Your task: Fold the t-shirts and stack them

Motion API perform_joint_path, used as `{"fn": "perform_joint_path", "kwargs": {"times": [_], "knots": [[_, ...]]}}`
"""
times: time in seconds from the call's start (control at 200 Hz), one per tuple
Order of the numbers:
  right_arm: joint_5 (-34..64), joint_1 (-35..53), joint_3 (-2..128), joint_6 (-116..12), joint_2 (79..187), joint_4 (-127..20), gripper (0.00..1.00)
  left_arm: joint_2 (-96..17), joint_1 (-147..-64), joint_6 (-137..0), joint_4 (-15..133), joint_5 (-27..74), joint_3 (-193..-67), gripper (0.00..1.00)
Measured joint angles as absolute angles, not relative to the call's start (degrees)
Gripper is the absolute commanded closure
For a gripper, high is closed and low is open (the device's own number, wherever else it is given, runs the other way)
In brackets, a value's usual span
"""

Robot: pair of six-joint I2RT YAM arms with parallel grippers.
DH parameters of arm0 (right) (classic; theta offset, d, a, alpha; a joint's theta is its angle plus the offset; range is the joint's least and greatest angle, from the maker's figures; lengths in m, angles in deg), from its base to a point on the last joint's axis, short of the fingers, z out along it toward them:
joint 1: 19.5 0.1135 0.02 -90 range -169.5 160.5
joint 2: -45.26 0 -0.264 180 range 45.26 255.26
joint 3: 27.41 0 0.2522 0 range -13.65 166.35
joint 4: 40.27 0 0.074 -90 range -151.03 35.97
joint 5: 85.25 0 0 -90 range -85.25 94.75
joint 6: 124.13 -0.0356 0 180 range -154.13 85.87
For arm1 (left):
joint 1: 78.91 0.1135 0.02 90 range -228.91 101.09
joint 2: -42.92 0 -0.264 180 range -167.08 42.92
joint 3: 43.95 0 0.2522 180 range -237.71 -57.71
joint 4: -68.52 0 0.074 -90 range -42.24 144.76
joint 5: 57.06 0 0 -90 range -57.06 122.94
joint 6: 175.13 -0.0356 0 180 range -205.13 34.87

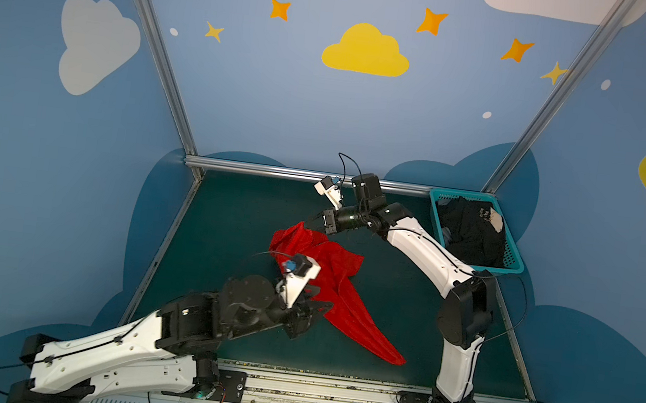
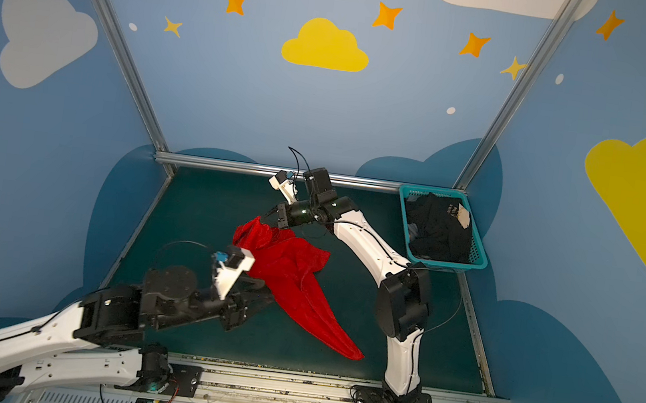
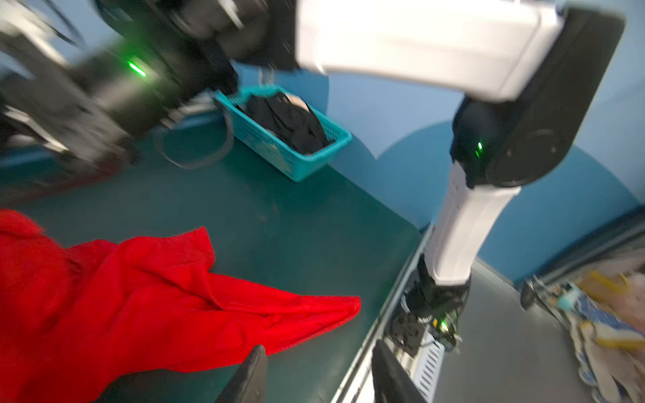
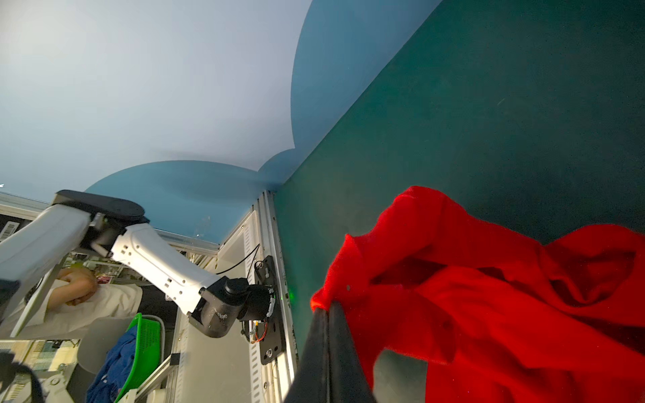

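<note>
- The right arm is reaching in from 4 o'clock with its elbow bent high. The right gripper (image 1: 312, 221) is clamping tight on a bunched edge of the red shirt (image 1: 330, 279).
- The left arm is stretching low from 7 o'clock. The left gripper (image 3: 318, 345) is gaping beside the cloth, gripping nothing.
- The red shirt is sprawling mid-table (image 1: 227, 216), soft and rumpled, tapering toward 5 o'clock.
- The black shirts (image 1: 472, 235) are heaping in the teal lattice basket (image 1: 487, 268) at 2 o'clock.
</note>
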State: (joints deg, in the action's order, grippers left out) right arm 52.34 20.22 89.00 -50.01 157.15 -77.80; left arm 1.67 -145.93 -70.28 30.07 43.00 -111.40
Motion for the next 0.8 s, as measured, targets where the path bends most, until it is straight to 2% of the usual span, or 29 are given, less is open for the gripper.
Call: {"fn": "perform_joint_path", "kwargs": {"times": [0.12, 0.27, 0.345, 0.396, 0.491, 0.566, 0.671, 0.801], "knots": [[51.18, 25.03, 84.0, -49.5, 155.65, -78.35, 1.0, 7.39, -142.02, -68.57, 26.77, 51.57, -110.68, 0.48], [50.29, 31.26, 79.47, -48.59, 155.91, -80.14, 1.0, 7.41, -137.08, -65.1, 21.96, 57.97, -110.66, 0.47], [49.98, 34.01, 78.78, -47.67, 157.37, -82.72, 0.82, 6.39, -134.65, -63.13, 19.4, 60.05, -110.68, 0.47], [49.63, 35.26, 78.73, -46.99, 158.57, -84.27, 0.64, 5.36, -132.95, -61.8, 17.85, 60.88, -110.7, 0.46], [48.47, 36.44, 78.27, -45.59, 160.19, -87.04, 0.49, 2.69, -128.64, -59.5, 15.08, 61.23, -110.83, 0.46], [46.94, 36.11, 77.79, -44.85, 160.08, -88.84, 0.44, 0.07, -124.23, -57.89, 13.22, 60.4, -111.03, 0.46], [44.96, 34.54, 77.73, -44.13, 159.12, -89.38, 0.42, -3.51, -118.76, -56.6, 11.86, 57.6, -111.27, 0.47], [42.86, 29.88, 76.57, -44.17, 155.54, -89.21, 0.42, -9.04, -114.24, -56.6, 11.25, 52.6, -111.29, 0.55]]}}
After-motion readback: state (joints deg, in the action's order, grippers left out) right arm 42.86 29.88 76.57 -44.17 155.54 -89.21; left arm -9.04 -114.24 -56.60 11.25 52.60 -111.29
